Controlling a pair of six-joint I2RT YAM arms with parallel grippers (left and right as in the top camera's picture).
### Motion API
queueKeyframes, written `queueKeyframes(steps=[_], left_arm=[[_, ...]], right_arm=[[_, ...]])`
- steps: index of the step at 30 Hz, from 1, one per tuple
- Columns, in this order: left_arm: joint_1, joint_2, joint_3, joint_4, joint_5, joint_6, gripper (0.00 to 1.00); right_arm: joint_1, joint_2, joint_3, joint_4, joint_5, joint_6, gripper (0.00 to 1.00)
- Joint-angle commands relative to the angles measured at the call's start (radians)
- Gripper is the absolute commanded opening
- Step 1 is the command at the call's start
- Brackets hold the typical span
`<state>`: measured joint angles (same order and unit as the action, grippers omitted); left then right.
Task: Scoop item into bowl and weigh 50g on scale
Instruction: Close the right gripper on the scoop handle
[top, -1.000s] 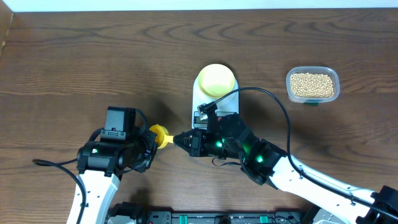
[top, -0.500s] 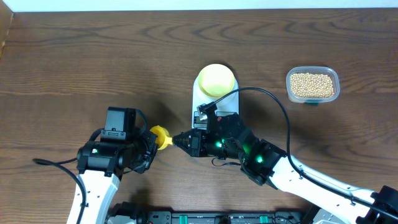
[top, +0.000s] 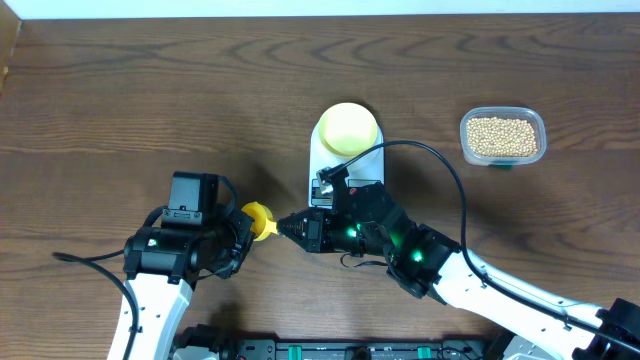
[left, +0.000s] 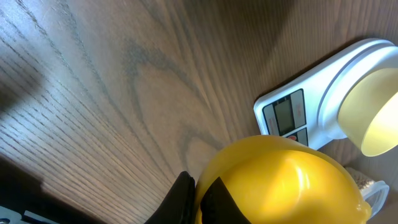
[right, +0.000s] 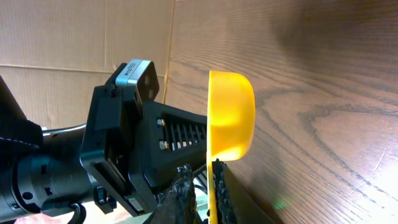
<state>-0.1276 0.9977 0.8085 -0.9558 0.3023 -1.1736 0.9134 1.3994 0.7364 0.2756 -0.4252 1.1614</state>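
While the left gripper (top: 243, 226), lower left of centre, is clamped shut on the yellow scoop (top: 258, 219), the right gripper (top: 284, 227) meets it from the right. Its jaws sit narrowly either side of the handle; a firm hold cannot be confirmed. The scale (top: 326, 166) carries the empty bowl (top: 347, 128) at upper centre. The beans (top: 502, 136) lie in the tub (top: 541, 126), upper right. Recommendation: secure the right-hand hold before the left lets go, scoop kept level.
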Motion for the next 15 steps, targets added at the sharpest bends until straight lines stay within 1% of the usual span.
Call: queueKeyframes(steps=[1,6,15], left_arm=[[-0.005,0.002,0.0,0.0,0.0,0.021,0.07],[-0.005,0.002,0.0,0.0,0.0,0.021,0.07],[-0.005,0.002,0.0,0.0,0.0,0.021,0.07]], right_arm=[[0.005,0.0,0.003,0.001,-0.015,-0.007,0.13],[0.005,0.0,0.003,-0.011,-0.023,-0.007,0.14],[0.005,0.0,0.003,-0.011,-0.023,-0.007,0.11]])
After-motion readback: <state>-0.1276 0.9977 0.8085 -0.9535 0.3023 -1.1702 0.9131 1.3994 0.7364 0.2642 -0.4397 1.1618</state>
